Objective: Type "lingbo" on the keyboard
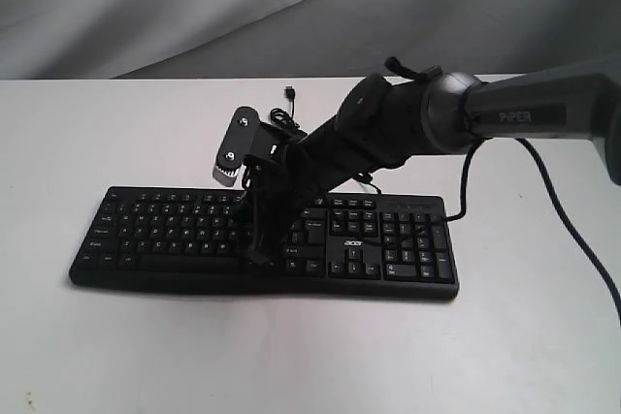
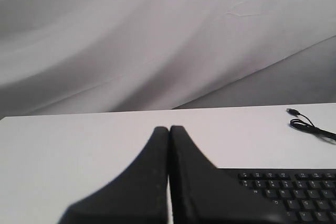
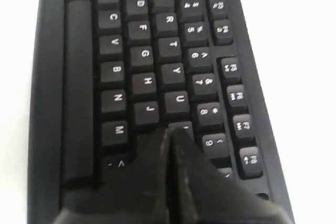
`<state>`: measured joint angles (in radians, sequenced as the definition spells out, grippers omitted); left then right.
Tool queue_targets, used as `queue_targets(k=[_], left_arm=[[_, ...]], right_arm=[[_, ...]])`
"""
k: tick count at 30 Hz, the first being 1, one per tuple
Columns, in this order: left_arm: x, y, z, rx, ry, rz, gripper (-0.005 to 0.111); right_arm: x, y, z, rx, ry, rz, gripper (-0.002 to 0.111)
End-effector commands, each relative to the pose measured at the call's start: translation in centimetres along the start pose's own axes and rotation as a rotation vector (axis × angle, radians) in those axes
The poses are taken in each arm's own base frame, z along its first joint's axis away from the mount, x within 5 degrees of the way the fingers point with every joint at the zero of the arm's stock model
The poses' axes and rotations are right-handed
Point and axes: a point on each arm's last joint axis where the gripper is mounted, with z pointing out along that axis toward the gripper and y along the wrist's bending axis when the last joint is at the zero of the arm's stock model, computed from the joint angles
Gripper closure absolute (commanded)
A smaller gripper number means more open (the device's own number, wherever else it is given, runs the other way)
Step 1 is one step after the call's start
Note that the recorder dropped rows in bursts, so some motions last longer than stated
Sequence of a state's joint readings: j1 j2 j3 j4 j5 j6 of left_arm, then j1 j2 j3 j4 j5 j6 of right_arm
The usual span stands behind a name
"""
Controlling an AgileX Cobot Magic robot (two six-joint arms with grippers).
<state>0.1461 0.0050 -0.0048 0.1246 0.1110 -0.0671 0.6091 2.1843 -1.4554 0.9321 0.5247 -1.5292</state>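
The right hand (image 3: pixel 170 136) has its two fingers pressed together into a single point. That point rests on the key just past the U key (image 3: pixel 178 99) in the top letter row, near the J key (image 3: pixel 149 109). We take that key for the I, so we judge the second letter of "lingbo" to be in hand. The keyboard (image 1: pixel 388 239) lies flat across the middle of the white bench (image 1: pixel 97 356). The next move, as we read it, calls for a lift clear of the caps and a short shift to the N key (image 3: pixel 116 98) in the bottom letter row, landing squarely so the M key (image 3: pixel 119 129) beside it is not caught. The left hand (image 2: pixel 169 130), likewise closed with fingers touching and holding nothing, hangs above bare bench near one end of the keyboard. We cannot tell whether the key under the right hand is actually pushed down. The fingertips cover its legend and the hand hides K, L and O in the right wrist view. In the exterior view the right arm (image 1: pixel 388 123) blocks the middle keys, and the left arm does not show there at all.
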Motion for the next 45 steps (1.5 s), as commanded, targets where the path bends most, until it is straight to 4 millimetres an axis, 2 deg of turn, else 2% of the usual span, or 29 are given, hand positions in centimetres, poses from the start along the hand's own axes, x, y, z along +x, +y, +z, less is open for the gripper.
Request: queue_targets(k=[1, 6, 45], left_arm=[[0.0, -0.1, 0.0, 0.007, -0.010, -0.002, 0.106], [0.0, -0.1, 0.0, 0.007, -0.010, -0.002, 0.106], [0.0, -0.1, 0.0, 0.007, -0.010, -0.002, 0.106]], right_arm=[[-1.0, -0.7, 0.4, -0.007, -0.029, -0.017, 0.108], [-0.8, -1.0, 1.6, -0.039, -0.027, -0.006, 0.108], [-0.4, -1.2, 2.1, -0.015, -0.018, -0.022, 0.108]])
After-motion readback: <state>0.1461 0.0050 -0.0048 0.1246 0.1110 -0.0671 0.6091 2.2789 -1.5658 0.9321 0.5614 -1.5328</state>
